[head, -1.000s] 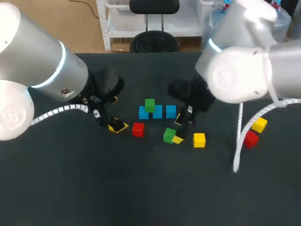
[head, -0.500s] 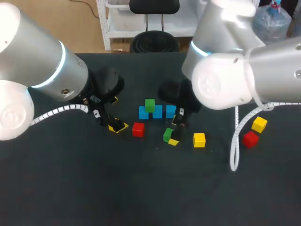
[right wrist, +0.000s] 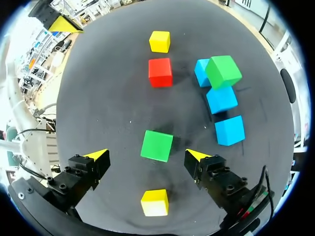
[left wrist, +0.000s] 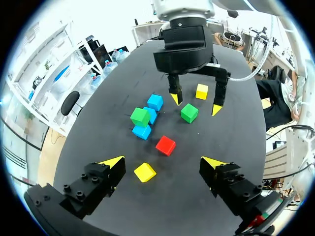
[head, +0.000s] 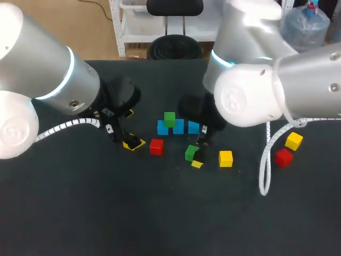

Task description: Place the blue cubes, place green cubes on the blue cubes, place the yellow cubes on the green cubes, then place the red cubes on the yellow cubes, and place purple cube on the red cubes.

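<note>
Three blue cubes (head: 178, 127) lie in a row mid-table, with a green cube (head: 169, 118) stacked on the left pair. A loose green cube (head: 191, 153) sits just in front of them; my right gripper (head: 198, 149) hangs open low over it. In the right wrist view that green cube (right wrist: 156, 145) lies just ahead of and between the gripper's (right wrist: 146, 156) spread fingers, untouched. My left gripper (left wrist: 162, 162) stands open at the left over a yellow cube (left wrist: 144, 172), with a red cube (left wrist: 166, 145) ahead of it. No purple cube shows.
Another yellow cube (head: 226, 158) lies right of the loose green one, under the right wrist (right wrist: 154, 202). A yellow cube (head: 293, 141) and a red cube (head: 283, 157) sit at the far right, beside the right arm's white cable (head: 265, 170).
My right gripper has turned slightly but barely shifted, its open fingers still low by the loose green cube. The left arm and the cubes have not moved.
</note>
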{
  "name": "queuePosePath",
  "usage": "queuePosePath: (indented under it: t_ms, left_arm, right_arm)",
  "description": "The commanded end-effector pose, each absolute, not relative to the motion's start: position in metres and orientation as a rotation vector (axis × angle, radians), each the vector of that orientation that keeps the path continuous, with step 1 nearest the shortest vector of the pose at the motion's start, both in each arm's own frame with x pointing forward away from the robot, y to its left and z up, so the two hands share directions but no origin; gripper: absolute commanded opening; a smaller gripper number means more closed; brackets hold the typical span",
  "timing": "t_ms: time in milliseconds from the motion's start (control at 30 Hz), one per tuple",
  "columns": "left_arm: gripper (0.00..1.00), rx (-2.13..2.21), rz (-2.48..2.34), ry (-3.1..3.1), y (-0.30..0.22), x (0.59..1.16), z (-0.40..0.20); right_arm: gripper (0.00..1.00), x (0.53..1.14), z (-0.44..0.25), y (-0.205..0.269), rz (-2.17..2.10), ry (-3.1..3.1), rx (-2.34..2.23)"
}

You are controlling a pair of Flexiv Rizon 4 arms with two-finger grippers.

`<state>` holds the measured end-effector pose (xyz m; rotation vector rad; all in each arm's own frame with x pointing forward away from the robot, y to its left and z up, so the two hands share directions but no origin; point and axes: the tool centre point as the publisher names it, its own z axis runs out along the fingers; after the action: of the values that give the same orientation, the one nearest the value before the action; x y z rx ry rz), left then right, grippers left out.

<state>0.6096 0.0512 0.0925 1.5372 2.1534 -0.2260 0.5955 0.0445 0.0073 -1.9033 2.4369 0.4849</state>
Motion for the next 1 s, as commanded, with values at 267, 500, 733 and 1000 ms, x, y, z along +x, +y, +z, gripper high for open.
queuePosePath:
  t_ms: [267, 500, 733, 1000]
  left_arm:
    - [1.0, 1.538, -0.224, 2.156, 0.0506, 0.6104, 0.0925]
    - [1.0, 1.538, -0.224, 2.156, 0.0506, 0.6104, 0.0925]
    - [1.0, 1.538, -0.224, 2.156, 0.0506, 0.6104, 0.0925]
    - [1.0, 1.538, -0.224, 2.156, 0.0506, 0.6104, 0.0925]
  right_arm:
    - [0.97, 0.6009, 0.0042, 0.0487, 0.465, 2.475, -1.912]
    - [0.64, 0.6006, 0.0042, 0.049, 0.436, 2.483, -1.926]
    - [0.62, 0.6001, 0.0038, 0.0491, 0.428, 2.484, -1.936]
    - [0.61, 0.5992, 0.0023, 0.0498, 0.39, 2.487, -1.973]
